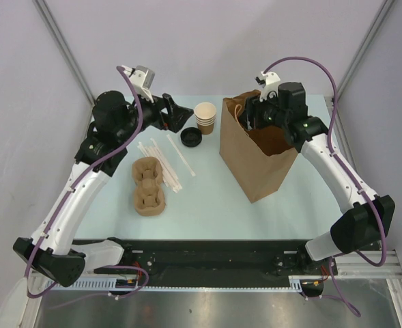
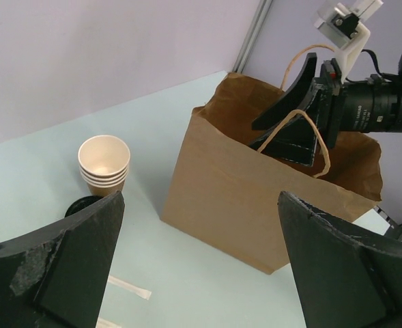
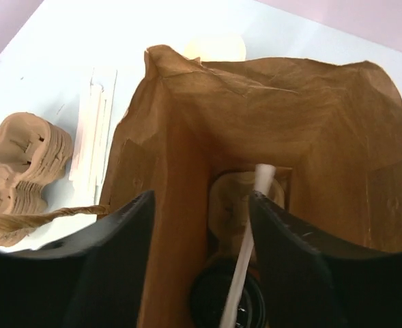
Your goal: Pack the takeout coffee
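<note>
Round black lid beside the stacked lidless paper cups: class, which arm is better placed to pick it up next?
Left. The left gripper is open right beside the round black lid; the right gripper is farther away, at the mouth of the brown paper bag.

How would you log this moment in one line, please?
right gripper: open at paper bag mouth | in bag: straw, black-lidded cup | left gripper: open, empty

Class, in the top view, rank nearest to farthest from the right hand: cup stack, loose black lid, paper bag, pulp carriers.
1. Paper bag, right hand at its mouth.
2. Cup stack, left of the bag.
3. Black lid, farther left.
4. Pulp carriers, near left.
</note>
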Controlling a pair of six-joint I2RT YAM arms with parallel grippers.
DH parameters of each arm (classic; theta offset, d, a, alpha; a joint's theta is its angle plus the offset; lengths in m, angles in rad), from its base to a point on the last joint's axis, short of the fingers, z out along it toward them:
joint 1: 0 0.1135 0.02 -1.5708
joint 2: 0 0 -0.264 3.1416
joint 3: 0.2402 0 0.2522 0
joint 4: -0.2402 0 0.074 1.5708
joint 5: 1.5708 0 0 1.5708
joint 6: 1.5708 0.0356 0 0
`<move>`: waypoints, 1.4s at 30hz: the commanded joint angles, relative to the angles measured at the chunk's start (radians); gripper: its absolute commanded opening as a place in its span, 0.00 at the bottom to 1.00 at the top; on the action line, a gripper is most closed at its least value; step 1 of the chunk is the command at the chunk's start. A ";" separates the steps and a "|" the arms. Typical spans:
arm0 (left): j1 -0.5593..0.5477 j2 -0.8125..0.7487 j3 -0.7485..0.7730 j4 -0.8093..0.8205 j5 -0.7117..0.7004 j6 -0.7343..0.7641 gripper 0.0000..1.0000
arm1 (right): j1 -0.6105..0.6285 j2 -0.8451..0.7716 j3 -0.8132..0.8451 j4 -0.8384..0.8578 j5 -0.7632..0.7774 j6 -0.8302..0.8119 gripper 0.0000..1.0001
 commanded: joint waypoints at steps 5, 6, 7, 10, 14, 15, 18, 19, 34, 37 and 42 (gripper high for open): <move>0.032 -0.008 0.011 -0.019 0.045 -0.028 1.00 | 0.001 -0.054 0.076 0.040 -0.027 0.039 0.65; 0.033 -0.008 0.011 -0.019 0.048 -0.026 1.00 | 0.003 -0.060 0.087 0.043 -0.042 0.041 0.65; 0.036 -0.005 0.014 -0.017 0.052 -0.026 0.99 | 0.004 -0.065 0.111 0.045 -0.047 0.041 0.65; 0.041 0.003 0.026 -0.025 0.062 -0.024 1.00 | 0.009 -0.082 0.174 0.039 -0.045 0.035 0.65; 0.044 0.009 0.031 -0.035 0.066 -0.012 1.00 | 0.011 -0.097 0.252 0.011 -0.035 0.003 0.67; 0.044 0.012 0.034 -0.042 0.068 -0.008 1.00 | 0.012 -0.105 0.265 0.005 -0.029 -0.002 0.69; 0.044 0.040 0.072 -0.097 0.075 0.009 0.99 | 0.012 -0.119 0.312 -0.030 -0.006 -0.013 0.76; 0.044 0.051 0.100 -0.133 0.078 0.020 1.00 | 0.009 -0.126 0.320 -0.047 0.001 -0.036 0.78; 0.085 0.144 0.180 -0.443 0.143 0.120 0.99 | -0.248 -0.330 0.165 -0.315 0.076 0.016 1.00; 0.122 0.152 0.148 -0.497 0.175 0.156 1.00 | -0.377 -0.407 0.084 -0.374 0.044 0.039 1.00; 0.167 0.167 0.054 -0.578 0.071 0.203 1.00 | -0.506 -0.534 -0.014 -0.456 0.044 0.033 1.00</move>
